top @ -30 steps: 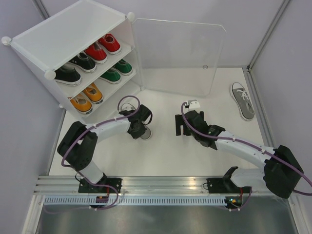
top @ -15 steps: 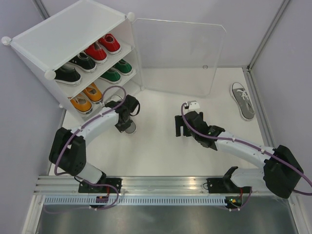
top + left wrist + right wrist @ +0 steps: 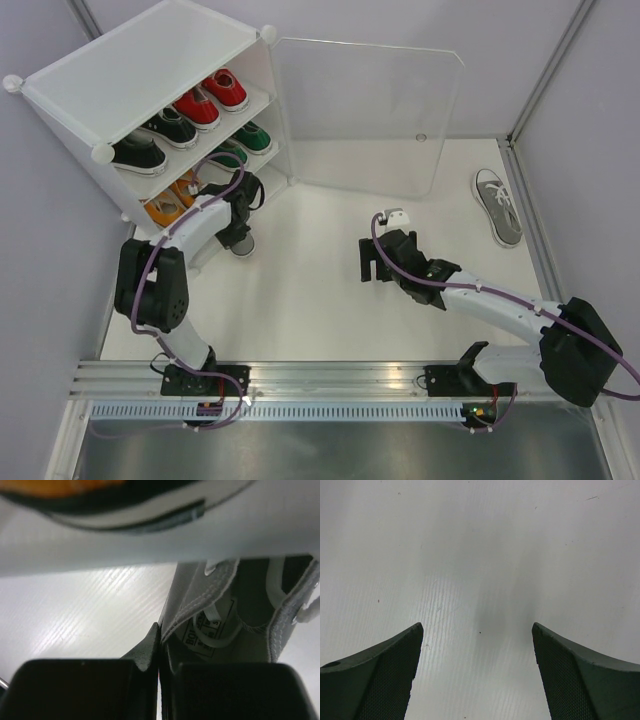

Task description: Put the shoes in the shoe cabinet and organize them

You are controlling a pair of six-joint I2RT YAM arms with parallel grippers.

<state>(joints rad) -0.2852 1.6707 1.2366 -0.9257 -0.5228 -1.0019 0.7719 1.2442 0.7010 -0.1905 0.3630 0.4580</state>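
**A:** What do we have nearest us?

**B:** The right tool, released. Its dark, mesh-textured fingers stand wide apart over the bare, finely ribbed white surface. Their bases are cut off by the frame.

**A:** And the left tool?

**B:** It is clenched on the grey shoe. We see black fingers pinching the stitched canvas side wall, with white lace and a printed insole label beside them. From above, the tool hides most of that shoe. It is near the surface's left edge, at the mouth of the bottom tier of the shoe cabinet. We cannot tell whether it rests on anything.

**A:** Farther in?

**B:** The arm partly covers the orange pair on the middle tier. The green pair sits beside it, and the black pair and red pair are on top. The clear door stands open. A second grey shoe lies by the far right edge.
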